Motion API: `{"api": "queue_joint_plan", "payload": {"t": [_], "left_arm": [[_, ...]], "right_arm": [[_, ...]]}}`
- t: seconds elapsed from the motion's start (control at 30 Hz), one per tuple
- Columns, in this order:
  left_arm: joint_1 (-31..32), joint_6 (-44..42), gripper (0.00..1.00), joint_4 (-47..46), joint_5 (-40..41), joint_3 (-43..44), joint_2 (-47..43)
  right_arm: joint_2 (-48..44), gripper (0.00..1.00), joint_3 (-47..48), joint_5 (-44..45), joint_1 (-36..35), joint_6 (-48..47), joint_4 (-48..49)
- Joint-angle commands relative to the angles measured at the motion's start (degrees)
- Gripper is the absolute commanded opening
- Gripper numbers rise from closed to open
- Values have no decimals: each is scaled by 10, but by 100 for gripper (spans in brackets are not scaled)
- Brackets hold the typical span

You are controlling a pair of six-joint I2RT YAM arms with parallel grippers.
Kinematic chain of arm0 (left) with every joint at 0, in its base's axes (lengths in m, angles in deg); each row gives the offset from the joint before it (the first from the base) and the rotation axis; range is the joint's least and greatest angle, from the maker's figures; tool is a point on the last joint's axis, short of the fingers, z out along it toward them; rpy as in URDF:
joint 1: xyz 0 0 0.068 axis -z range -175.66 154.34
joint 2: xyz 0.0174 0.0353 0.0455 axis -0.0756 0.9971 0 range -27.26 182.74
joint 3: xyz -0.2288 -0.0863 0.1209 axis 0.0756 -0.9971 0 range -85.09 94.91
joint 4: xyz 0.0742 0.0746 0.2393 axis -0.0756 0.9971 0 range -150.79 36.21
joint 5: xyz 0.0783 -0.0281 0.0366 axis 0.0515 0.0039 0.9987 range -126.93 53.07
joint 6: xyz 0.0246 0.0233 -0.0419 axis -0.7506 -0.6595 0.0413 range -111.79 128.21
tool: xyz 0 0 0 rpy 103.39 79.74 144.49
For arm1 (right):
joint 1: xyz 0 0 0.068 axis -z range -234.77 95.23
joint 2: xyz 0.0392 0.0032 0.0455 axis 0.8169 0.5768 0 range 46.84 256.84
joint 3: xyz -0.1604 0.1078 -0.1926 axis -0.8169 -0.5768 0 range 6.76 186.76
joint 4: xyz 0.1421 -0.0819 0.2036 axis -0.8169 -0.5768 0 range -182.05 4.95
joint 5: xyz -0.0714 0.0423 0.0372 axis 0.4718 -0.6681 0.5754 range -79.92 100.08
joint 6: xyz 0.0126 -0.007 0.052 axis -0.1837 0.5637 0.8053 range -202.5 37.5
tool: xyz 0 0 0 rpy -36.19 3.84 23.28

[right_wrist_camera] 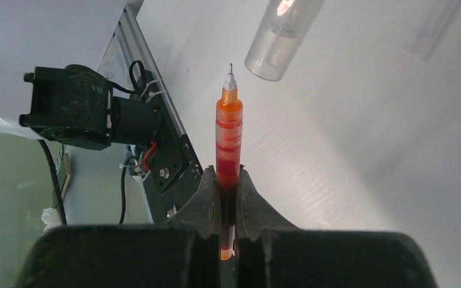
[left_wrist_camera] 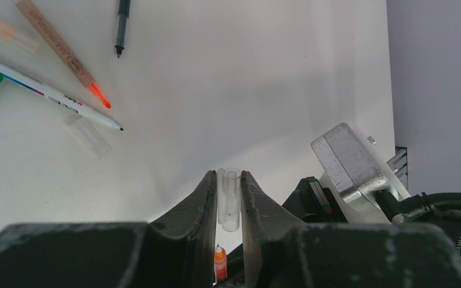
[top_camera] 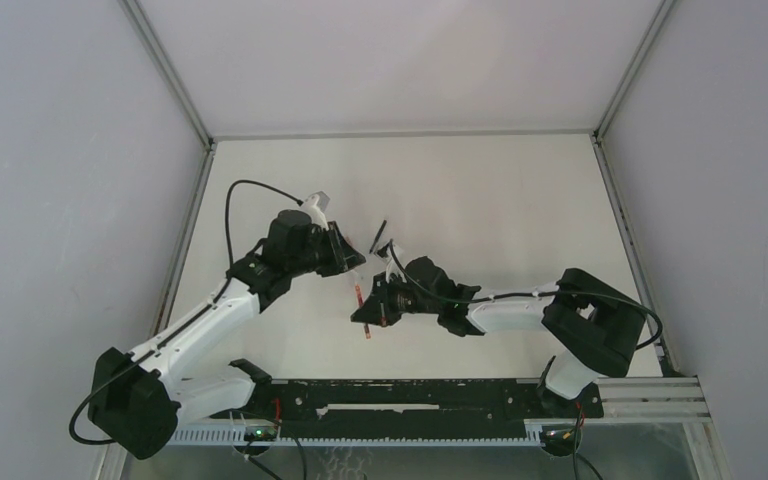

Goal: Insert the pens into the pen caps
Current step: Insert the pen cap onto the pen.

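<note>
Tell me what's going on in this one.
The left gripper is shut on a clear cap, and the right gripper is shut on a red pen. The pen's tip sits near the cap's open mouth but is not in yet. Loose on the table lie other pens.

that cap (left_wrist_camera: pixel 230 201) is clear glossy plastic, red pen (right_wrist_camera: pixel 228 135) is see-through plastic with a metal tip, table (left_wrist_camera: pixel 264 84) looks matt white
</note>
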Motion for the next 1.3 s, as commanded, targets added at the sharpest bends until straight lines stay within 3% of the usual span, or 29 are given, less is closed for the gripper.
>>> {"api": "queue_joint_plan", "payload": {"t": [0.0, 1.27], "left_arm": [[3, 11, 23, -26, 8, 14, -20], [3, 17, 24, -31, 15, 5, -22]], "right_arm": [[-35, 0, 12, 30, -5, 5, 1], [-44, 0, 11, 41, 9, 25, -16]]}}
